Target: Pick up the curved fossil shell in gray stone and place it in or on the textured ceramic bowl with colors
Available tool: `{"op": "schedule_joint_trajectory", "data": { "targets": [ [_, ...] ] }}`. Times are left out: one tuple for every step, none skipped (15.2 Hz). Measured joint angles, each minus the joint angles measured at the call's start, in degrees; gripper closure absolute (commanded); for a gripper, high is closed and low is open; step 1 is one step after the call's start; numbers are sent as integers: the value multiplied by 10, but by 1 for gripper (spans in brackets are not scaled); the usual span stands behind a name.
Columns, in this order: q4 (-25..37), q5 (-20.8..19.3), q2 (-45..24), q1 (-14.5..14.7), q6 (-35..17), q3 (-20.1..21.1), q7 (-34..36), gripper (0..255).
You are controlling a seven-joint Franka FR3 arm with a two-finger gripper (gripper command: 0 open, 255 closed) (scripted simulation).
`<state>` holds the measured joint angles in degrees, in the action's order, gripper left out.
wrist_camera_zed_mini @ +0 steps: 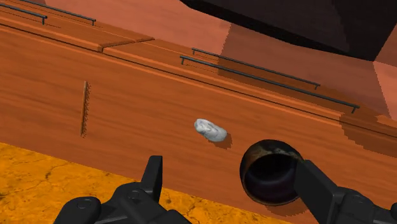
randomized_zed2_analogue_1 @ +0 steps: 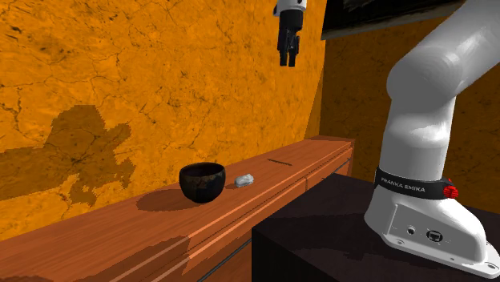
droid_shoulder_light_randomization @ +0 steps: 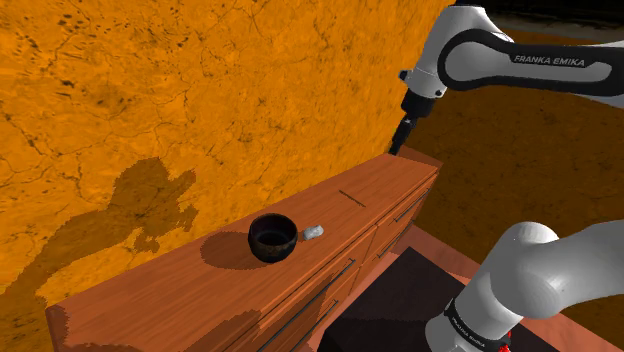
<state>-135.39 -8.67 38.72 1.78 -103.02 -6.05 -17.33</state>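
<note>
Pale grey curved fossil shell [wrist_camera_zed_mini: 210, 130]: looked hard, light, best pinched across its middle by black two-finger gripper [wrist_camera_zed_mini: 228, 164], spread open.

1. I see open air between my end effector [randomized_zed2_analogue_1: 287, 62] and the surface [droid_shoulder_light_randomization: 150, 290].
2. The bowl [droid_shoulder_light_randomization: 272, 238] sits just beside the shell [droid_shoulder_light_randomization: 313, 232], and the wall [droid_shoulder_light_randomization: 200, 90] backs the surface.

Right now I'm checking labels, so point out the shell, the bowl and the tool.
shell [wrist_camera_zed_mini: 210, 130]: wrist view, middle of its pale top.
bowl [randomized_zed2_analogue_1: 200, 189]: second exterior view, on its dark outer wall.
tool [randomized_zed2_analogue_1: 287, 61]: second exterior view, midway between its fingertips.
</note>
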Motion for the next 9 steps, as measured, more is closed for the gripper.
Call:
{"op": "schedule_joint_trajectory", "data": {
  "targets": [
    [0,-3,-17,4,-15,-6,-14,0],
    [-5,-5,-32,9,-31,-9,-25,0],
    [-17,-8,-44,12,-51,-13,-37,0],
    [-16,-10,-60,16,-64,-19,-53,0],
    [-24,-12,-74,20,-82,-21,-63,0],
    [-23,-15,-93,23,-97,-27,-78,0],
    [-29,-17,-108,26,-116,-32,-92,0],
    [-29,-19,-126,30,-131,-35,-105,0],
    [-31,-20,-143,34,-147,-39,-118,0]
  ]
}}
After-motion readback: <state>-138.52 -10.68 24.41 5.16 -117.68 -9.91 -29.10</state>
